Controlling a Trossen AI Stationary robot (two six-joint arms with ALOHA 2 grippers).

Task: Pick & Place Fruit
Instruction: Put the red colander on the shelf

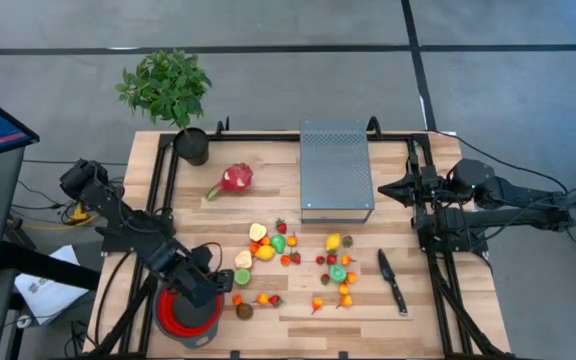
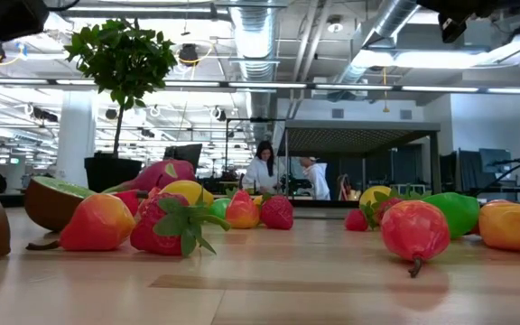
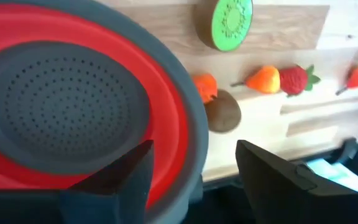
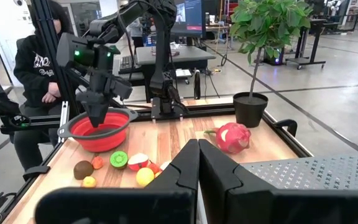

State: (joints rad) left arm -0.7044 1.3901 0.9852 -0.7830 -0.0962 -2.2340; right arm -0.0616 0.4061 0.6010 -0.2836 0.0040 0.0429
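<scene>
Round red bowl with grey perforated inside (image 3: 73,118) straddled at rim by parted left gripper (image 3: 194,177) | scattered toy fruit (image 1: 298,262) untouched | right gripper (image 4: 197,163) parked closed, empty, beside grey metal box (image 1: 336,170)

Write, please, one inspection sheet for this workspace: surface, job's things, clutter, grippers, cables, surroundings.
Surface: pale wooden table, planks intact.
Job's things: small toy fruits scattered mid-table; pink-red dragon fruit apart, near the plant.
Clutter: black-handled knife; round red bowl with grey perforated inside; grey metal box; potted green plant.
Grippers: left gripper open astride the bowl's rim; right gripper shut, beside the box.
Cables: black arm cables along the frame rails.
Surroundings: seated person in black hoodie.
</scene>
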